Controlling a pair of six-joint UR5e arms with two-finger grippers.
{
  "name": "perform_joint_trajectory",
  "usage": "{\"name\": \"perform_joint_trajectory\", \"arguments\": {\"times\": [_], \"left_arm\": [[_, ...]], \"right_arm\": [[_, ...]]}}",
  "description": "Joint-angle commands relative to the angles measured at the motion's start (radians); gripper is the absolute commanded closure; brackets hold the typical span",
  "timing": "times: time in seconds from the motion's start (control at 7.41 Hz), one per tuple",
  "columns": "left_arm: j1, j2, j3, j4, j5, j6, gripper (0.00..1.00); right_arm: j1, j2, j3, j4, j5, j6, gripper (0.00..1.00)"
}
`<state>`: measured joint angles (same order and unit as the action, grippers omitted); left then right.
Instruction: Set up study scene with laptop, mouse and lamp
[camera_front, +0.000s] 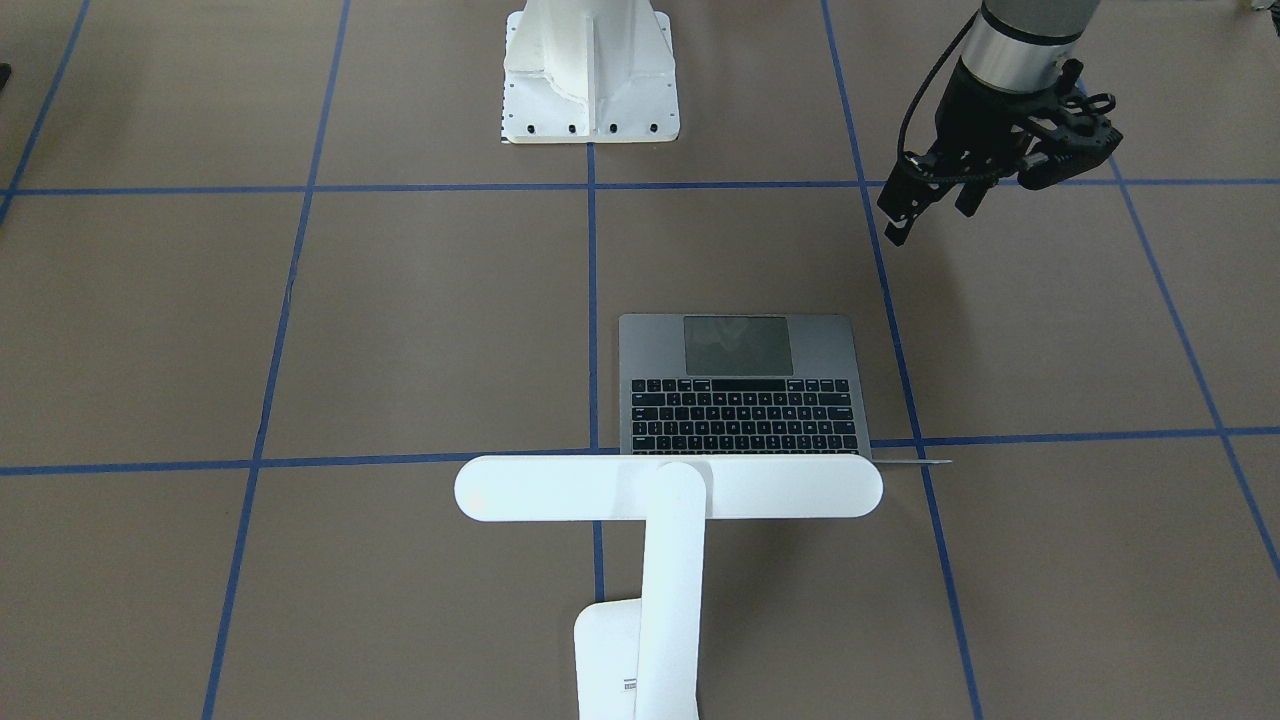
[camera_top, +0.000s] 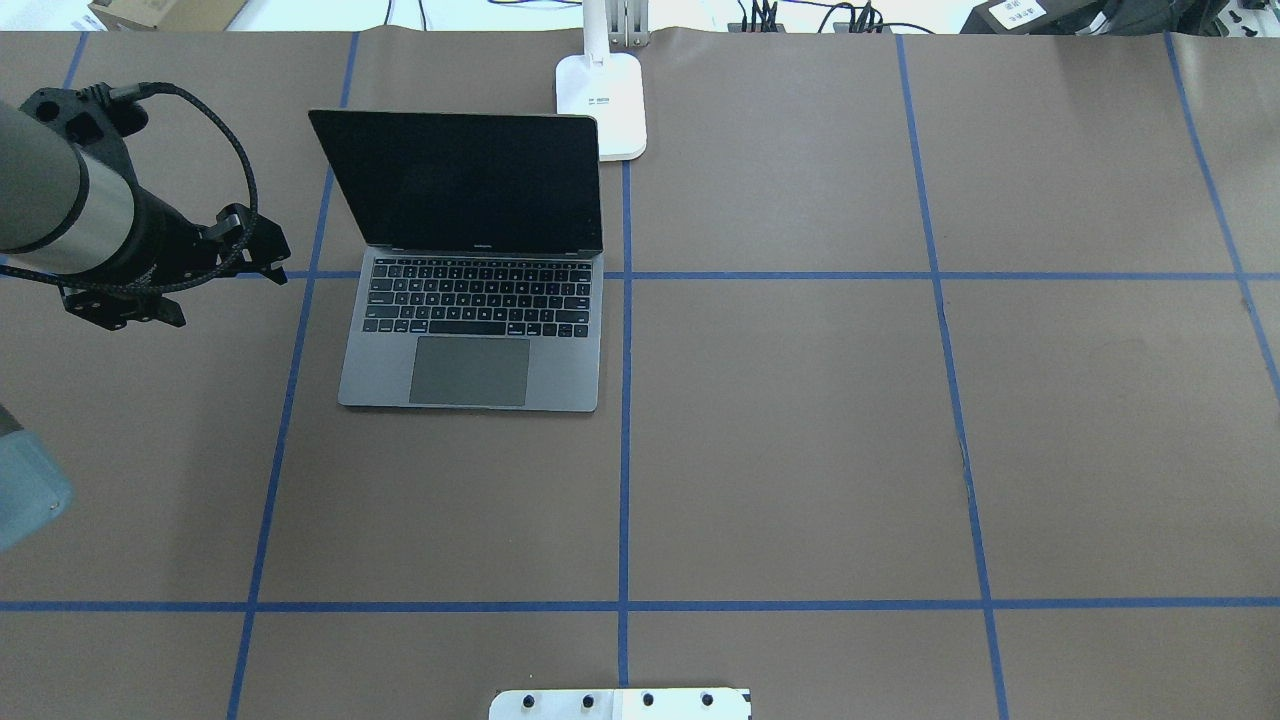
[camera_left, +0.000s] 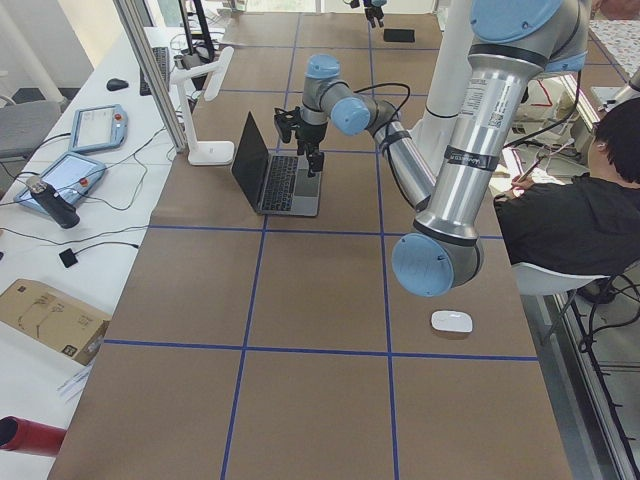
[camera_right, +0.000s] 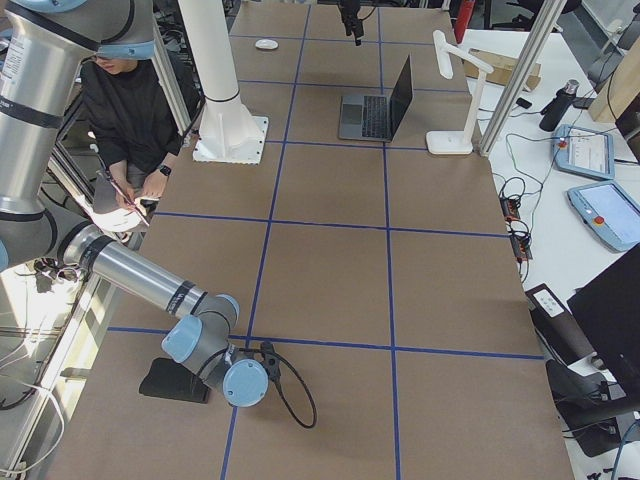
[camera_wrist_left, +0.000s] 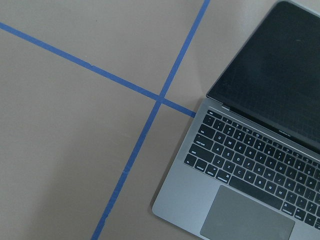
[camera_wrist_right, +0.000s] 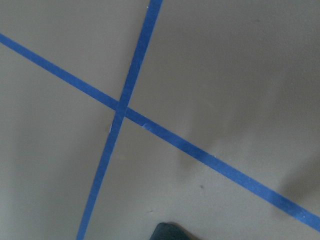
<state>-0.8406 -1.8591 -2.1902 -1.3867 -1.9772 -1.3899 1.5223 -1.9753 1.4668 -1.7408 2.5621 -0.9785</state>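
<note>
The laptop lies open left of the table's centre, its dark screen upright and facing the robot. Just behind the laptop's right corner stands the lamp, its base at the far edge. The mouse rests alone near the robot-side edge, below my left arm's elbow. Above the bare table, just left of the laptop, my left gripper hovers open and holds nothing. My right gripper shows only in the side views, far down the table, so I cannot tell whether it is open or closed.
The white ribbed pedestal stands at the robot-side middle. A black square pad lies beside the right arm's wrist. A person sits at the robot's side of the table. Tablets and cables lie beyond the far edge.
</note>
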Motion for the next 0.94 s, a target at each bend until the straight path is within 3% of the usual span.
{"name": "perform_joint_trajectory", "arguments": {"times": [0.0, 0.81], "left_arm": [[0.000, 0.000, -0.003, 0.000, 0.000, 0.000, 0.01], [0.000, 0.000, -0.003, 0.000, 0.000, 0.000, 0.01]], "right_arm": [[-0.014, -0.002, -0.029, 0.001, 0.006, -0.034, 0.01], [-0.024, -0.010, -0.098, 0.000, 0.027, -0.123, 0.01]]}}
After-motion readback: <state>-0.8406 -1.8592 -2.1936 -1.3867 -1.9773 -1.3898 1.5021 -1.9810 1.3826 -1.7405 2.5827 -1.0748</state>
